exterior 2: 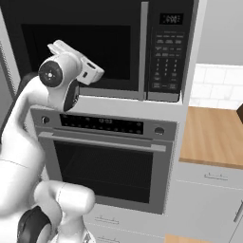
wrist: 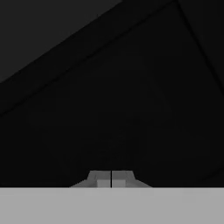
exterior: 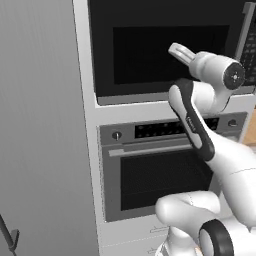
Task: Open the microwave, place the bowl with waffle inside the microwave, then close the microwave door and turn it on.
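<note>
The microwave (exterior 2: 118, 19) is built in above the oven, and its keypad strip (exterior 2: 167, 57) sits on its right side. The microwave door (exterior: 150, 45) stands flush with the frame, its grey vertical handle (exterior 2: 144, 47) running beside the keypad. My gripper (exterior: 176, 49) is raised right in front of the door's dark glass window, left of the handle. In the hand view the gripper (wrist: 111, 179) is shut with its tips pressed together and nothing between them, facing the dark glass from close up. The bowl with waffle is out of view.
Directly below the microwave is a grey oven (exterior 2: 104, 161) with round knobs and a horizontal handle (exterior: 150, 149). A wooden counter (exterior 2: 213, 137) with drawers beneath lies to the right. A tall grey panel (exterior: 40, 125) fills the left side.
</note>
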Motion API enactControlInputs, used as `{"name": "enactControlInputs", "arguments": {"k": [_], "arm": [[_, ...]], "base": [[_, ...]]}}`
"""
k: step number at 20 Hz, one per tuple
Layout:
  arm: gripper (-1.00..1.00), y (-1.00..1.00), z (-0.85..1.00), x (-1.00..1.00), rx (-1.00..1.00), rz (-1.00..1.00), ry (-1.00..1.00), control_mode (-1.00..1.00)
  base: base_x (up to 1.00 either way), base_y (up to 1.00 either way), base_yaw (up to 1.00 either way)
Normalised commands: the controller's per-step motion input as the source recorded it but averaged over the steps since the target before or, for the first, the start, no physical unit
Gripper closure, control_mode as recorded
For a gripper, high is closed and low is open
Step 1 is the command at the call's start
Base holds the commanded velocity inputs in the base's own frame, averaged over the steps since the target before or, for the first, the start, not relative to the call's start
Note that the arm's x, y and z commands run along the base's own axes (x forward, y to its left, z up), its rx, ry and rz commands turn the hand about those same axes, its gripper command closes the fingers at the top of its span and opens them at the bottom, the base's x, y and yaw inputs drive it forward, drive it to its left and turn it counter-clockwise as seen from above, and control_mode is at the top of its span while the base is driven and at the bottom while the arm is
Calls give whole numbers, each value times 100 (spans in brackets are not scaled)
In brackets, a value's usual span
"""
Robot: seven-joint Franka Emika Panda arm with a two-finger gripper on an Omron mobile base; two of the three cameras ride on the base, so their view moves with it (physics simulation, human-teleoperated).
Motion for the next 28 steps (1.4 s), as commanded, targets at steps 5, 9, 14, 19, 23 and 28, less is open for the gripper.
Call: {"name": "enactControlInputs", "arguments": {"k": [5, 9, 14, 19, 23, 28], "arm": [[100, -53, 44, -100, 12, 2, 13, -100], [100, -56, 3, -97, 21, 1, 14, -100], [100, -98, -3, -10, 41, -2, 4, -100], [100, -100, -30, -13, 51, 0, 10, -100], [100, -81, -43, -3, 58, 0, 12, -100], [100, -14, -54, 10, 15, 0, 2, -100]], "base": [[0, 0, 0], [0, 0, 0], [0, 0, 0], [0, 0, 0], [0, 0, 0], [0, 0, 0]]}}
